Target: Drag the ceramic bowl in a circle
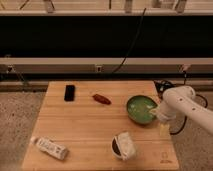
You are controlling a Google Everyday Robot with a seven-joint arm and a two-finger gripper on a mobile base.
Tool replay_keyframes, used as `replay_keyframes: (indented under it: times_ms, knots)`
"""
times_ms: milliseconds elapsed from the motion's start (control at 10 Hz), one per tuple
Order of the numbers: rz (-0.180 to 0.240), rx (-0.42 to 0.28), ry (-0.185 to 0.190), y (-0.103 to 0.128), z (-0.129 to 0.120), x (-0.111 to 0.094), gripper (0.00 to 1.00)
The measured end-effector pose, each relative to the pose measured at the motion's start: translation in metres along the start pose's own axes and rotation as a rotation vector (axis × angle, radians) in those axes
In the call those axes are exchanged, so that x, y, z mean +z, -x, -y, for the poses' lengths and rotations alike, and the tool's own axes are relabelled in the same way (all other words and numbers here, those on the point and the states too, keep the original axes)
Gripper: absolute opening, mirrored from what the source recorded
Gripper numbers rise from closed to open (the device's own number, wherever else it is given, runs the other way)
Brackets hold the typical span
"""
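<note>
Five things lie on the wooden tabletop (85, 125): one ceramic bowl (140, 109), one black phone (69, 92), one red chili-like item (101, 99), one dark cup (121, 146) with white wrapper, and one white bottle (51, 148) lying flat. The bowl, round, shallow, green-glazed with pale specks, sits near the right edge. The tool (157, 114) is at its right rim; whether it grips is impossible to tell.

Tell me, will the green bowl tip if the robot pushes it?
Probably not: the bowl is wide and low, so it should slide flat on the wooden table. It looks glazed, so likely stiff and breakable. The gripper is at its rim.
</note>
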Motion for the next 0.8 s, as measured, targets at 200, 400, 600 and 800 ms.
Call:
replay_keyframes:
  times_ms: [200, 400, 600, 800]
  knots:
    - [0.003, -0.030, 0.010, 0.007, 0.014, 0.005, 0.58]
    - [0.005, -0.044, 0.018, 0.010, 0.017, 0.008, 0.40]
    - [0.010, -0.055, 0.028, 0.013, 0.020, 0.014, 0.16]
    - [0.018, -0.058, 0.026, 0.014, 0.019, 0.016, 0.02]
